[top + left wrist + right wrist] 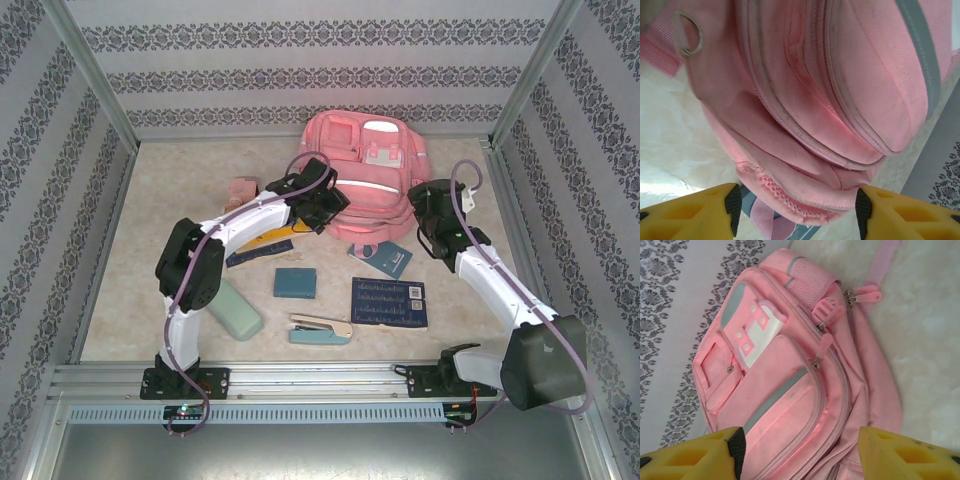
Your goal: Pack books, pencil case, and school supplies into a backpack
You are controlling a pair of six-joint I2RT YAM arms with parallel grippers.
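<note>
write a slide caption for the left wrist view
Left gripper straddling the edge of a pink backpack

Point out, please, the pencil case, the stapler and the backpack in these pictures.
pencil case (240, 313), top external view, on its mint top face.
stapler (320, 331), top external view, on its middle.
backpack (380, 210), top external view, on its front panel.

Pink backpack (790, 410) on pale table (930, 340), yellow jaws parted
</note>
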